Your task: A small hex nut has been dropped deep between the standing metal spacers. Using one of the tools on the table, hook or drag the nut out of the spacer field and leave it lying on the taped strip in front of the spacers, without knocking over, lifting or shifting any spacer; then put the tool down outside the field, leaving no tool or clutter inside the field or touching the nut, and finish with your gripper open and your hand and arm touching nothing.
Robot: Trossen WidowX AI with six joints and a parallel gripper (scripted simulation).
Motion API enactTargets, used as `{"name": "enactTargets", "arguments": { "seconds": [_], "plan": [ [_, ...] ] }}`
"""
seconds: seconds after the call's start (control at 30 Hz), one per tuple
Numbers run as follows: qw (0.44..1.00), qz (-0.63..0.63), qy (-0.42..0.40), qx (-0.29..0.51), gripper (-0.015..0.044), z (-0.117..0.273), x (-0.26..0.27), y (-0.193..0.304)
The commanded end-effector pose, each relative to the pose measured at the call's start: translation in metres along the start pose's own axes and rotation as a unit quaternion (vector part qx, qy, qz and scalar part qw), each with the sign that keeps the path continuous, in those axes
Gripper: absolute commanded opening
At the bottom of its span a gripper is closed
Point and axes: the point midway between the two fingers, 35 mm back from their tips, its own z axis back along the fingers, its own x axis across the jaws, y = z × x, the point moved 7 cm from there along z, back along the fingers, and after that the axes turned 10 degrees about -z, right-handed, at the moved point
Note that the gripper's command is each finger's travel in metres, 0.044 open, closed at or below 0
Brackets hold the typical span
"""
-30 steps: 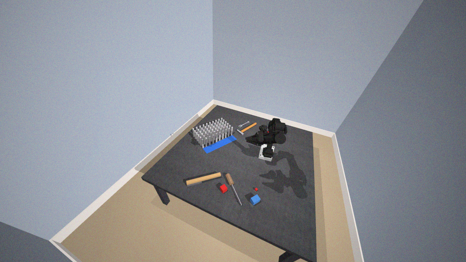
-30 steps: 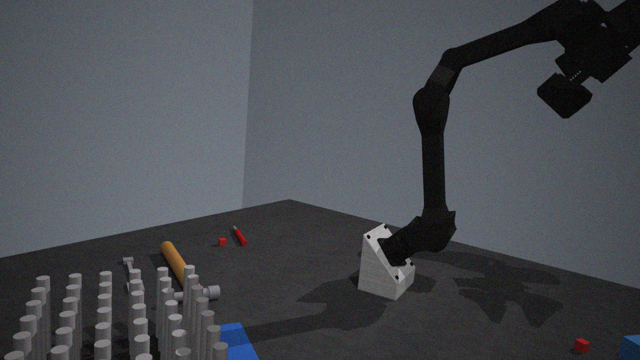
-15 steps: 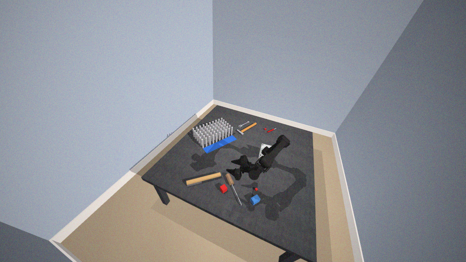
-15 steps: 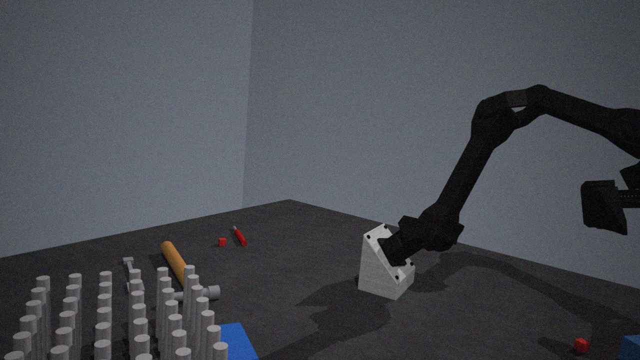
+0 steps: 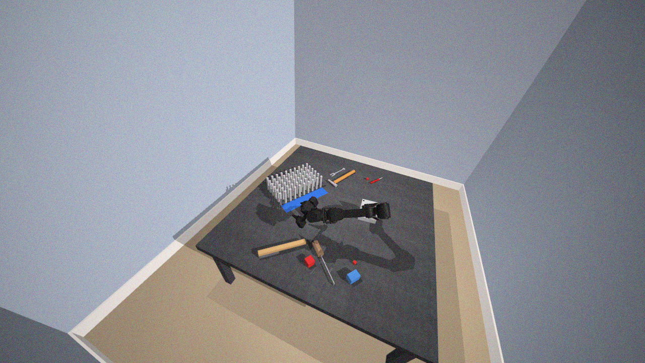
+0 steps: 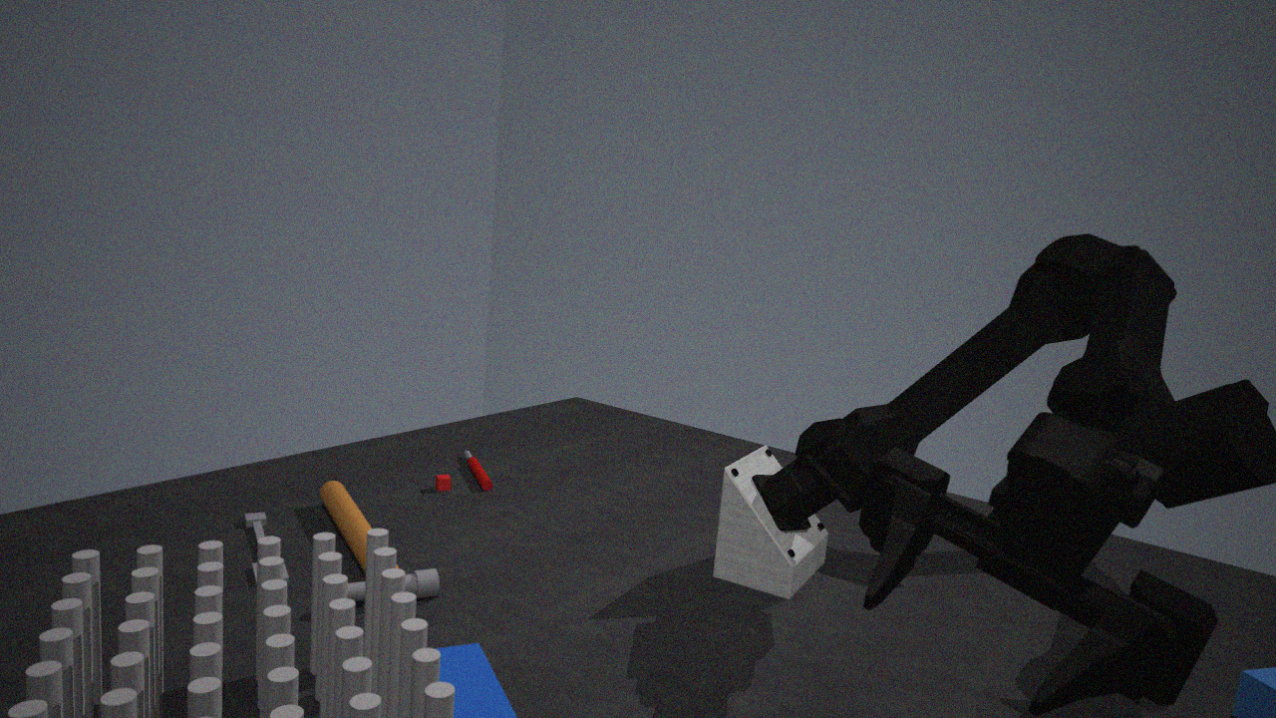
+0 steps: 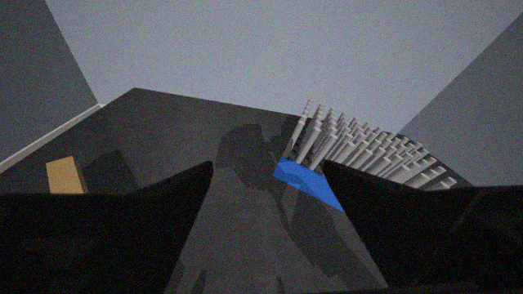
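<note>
My gripper (image 5: 300,213) (image 6: 952,656) (image 7: 269,166) is open and empty, low over the table just in front of the blue taped strip (image 5: 320,193) (image 6: 473,678) (image 7: 286,165). The metal spacers (image 5: 320,181) (image 6: 426,687) stand in rows behind the strip. I cannot see the nut in any view. A tool with a brown handle (image 5: 318,248) and a long thin metal shaft lies on the near side of the table. A hammer (image 5: 344,176) (image 6: 346,518) and a wrench (image 5: 337,172) (image 6: 258,529) lie beyond the field's right end. A red-handled tool (image 5: 375,180) (image 6: 478,473) lies farther right.
A wooden bar (image 5: 281,247) (image 7: 63,175), a red cube (image 5: 309,261), a small red cube (image 5: 354,262) and a blue block (image 5: 352,276) (image 6: 1258,692) lie on the near side. Another small red cube (image 5: 367,178) (image 6: 443,483) is beside the red-handled tool. The arm stands on a white base (image 6: 758,553).
</note>
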Motion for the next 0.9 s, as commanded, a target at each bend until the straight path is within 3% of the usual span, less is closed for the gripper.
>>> {"name": "enactTargets", "arguments": {
  "seconds": [0.0, 0.2, 0.4, 0.87],
  "plan": [
    [0.999, 0.034, 0.021, 0.014, 0.044, -0.038, -0.056, -0.006],
    [0.995, 0.078, 0.04, 0.038, 0.044, -0.069, -0.162, -0.013],
    [0.992, 0.109, 0.042, 0.051, 0.044, -0.061, -0.263, -0.008],
    [0.992, 0.112, 0.041, 0.052, 0.044, -0.058, -0.273, -0.007]
  ]
}}
